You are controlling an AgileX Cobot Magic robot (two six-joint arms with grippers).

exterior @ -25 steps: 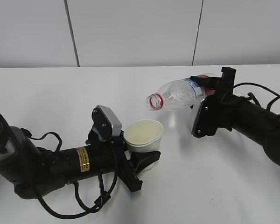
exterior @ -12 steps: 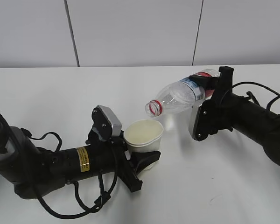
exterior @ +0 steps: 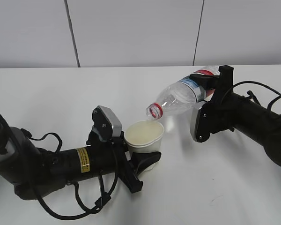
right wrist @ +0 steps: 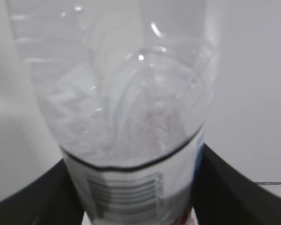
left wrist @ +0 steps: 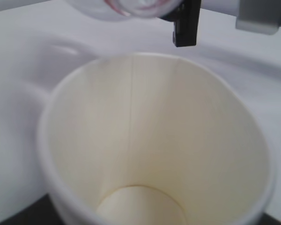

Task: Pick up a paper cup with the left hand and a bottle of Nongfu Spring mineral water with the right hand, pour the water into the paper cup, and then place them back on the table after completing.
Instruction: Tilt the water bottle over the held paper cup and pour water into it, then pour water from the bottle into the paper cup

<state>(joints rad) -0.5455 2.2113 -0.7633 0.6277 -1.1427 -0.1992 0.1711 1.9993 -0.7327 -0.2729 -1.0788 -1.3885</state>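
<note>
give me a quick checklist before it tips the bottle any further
1. Bottle held by right gripper: ok, jaws closed on its labelled body.
2. Paper cup held by left gripper: ok, upright.
3. Cap off: ok, open red-ringed mouth faces down.
4. Mouth over the cup: ok, above the far rim, close to its edge.
5. Water flowing: cannot tell, no stream visible.
6. Cup inside: looks dry, room to fill.
</note>
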